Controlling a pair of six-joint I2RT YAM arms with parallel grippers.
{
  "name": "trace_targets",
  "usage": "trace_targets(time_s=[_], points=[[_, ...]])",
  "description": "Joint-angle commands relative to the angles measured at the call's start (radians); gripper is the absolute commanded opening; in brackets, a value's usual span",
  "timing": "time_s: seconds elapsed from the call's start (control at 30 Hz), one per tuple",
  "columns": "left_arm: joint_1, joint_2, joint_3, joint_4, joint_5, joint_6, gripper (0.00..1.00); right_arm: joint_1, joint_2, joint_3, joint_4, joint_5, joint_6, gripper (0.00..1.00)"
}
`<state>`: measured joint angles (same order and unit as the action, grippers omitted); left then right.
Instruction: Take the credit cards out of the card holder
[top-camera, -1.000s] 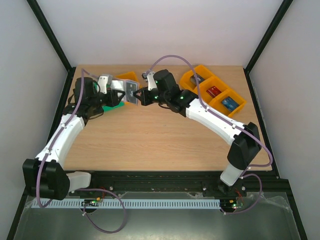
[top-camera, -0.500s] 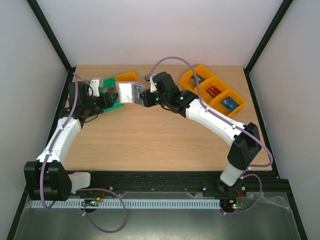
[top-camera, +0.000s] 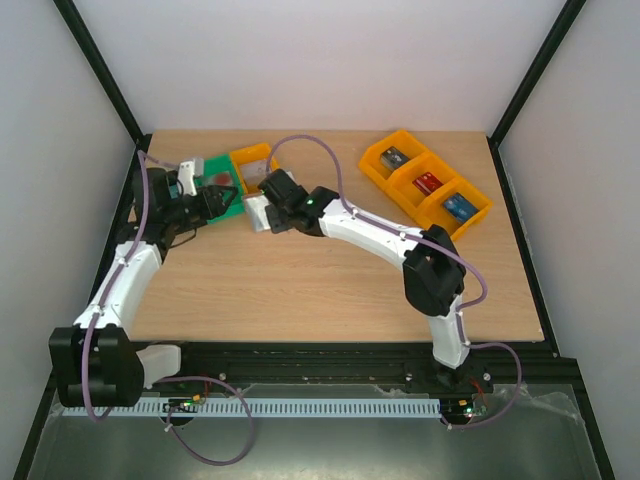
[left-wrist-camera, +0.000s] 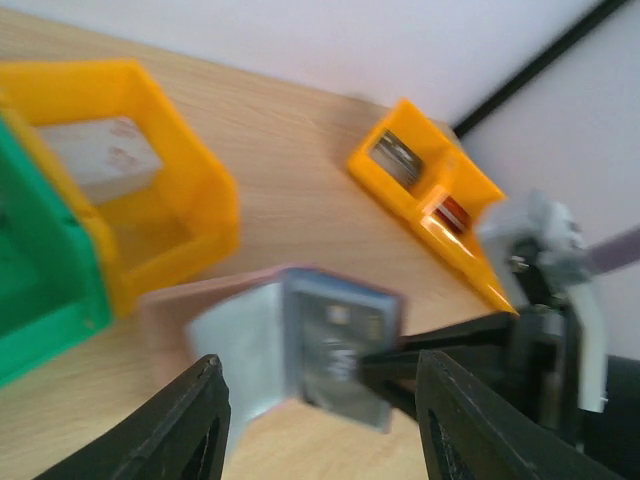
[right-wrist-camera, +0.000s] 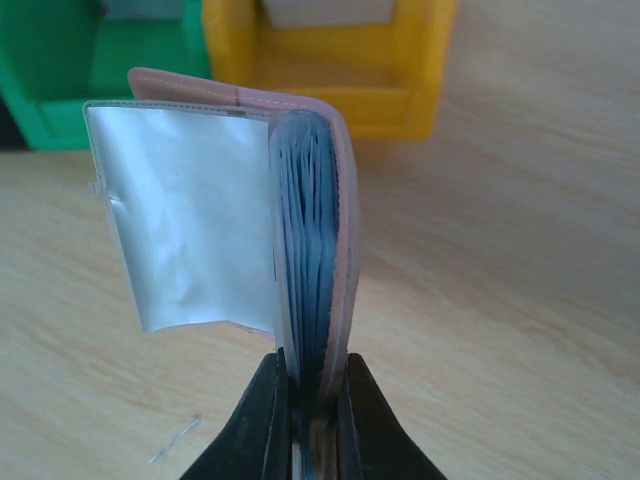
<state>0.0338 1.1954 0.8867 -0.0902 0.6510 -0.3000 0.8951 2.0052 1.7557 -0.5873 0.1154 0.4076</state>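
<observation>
The card holder (right-wrist-camera: 312, 230) stands edge-on, tan outside and light blue inside, and my right gripper (right-wrist-camera: 310, 400) is shut on its lower edge. One pale panel (right-wrist-camera: 190, 220) flaps open to the left. In the left wrist view the card holder (left-wrist-camera: 250, 340) is spread open with a grey credit card (left-wrist-camera: 340, 345) showing in its right panel. My left gripper (left-wrist-camera: 325, 430) is open just in front of it with nothing between the fingers. From above, the left gripper (top-camera: 222, 197) sits by the green bin and the right gripper (top-camera: 266, 207) holds the holder (top-camera: 256, 213) low over the table.
A green bin (top-camera: 215, 205) and a small orange bin (top-camera: 252, 163) stand at the back left; the orange bin (left-wrist-camera: 130, 150) holds a whitish card (left-wrist-camera: 100, 158). A three-part orange bin (top-camera: 425, 180) with small items stands at the back right.
My left gripper has pulled back from the holder toward the green bin. The right arm has swung left and nearer with the holder, now lower over the table.
</observation>
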Motion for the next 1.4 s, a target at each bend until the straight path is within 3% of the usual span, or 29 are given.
trace_targets(time_s=[0.0,0.27,0.47,0.63,1.0,1.23,1.37], points=[[-0.046,-0.009,-0.070,0.139,0.194,-0.126,0.52,0.012,-0.015,0.037,0.041,-0.116,0.013,0.01],[-0.085,0.016,-0.168,0.332,0.268,-0.308,0.43,-0.005,-0.068,-0.009,0.141,-0.298,0.025,0.02],[-0.089,0.020,-0.179,0.308,0.226,-0.281,0.44,-0.031,-0.150,-0.086,0.228,-0.376,0.030,0.01],[-0.075,0.020,-0.192,0.293,0.178,-0.238,0.44,-0.066,-0.234,-0.179,0.326,-0.550,-0.030,0.02],[-0.087,0.007,-0.210,0.437,0.366,-0.299,0.43,-0.115,-0.385,-0.351,0.407,-0.789,-0.190,0.02],[-0.140,0.000,-0.174,0.391,0.414,-0.240,0.34,-0.133,-0.416,-0.362,0.444,-0.885,-0.212,0.02],[-0.138,-0.004,-0.146,0.329,0.425,-0.184,0.34,-0.137,-0.437,-0.378,0.475,-0.927,-0.209,0.02]])
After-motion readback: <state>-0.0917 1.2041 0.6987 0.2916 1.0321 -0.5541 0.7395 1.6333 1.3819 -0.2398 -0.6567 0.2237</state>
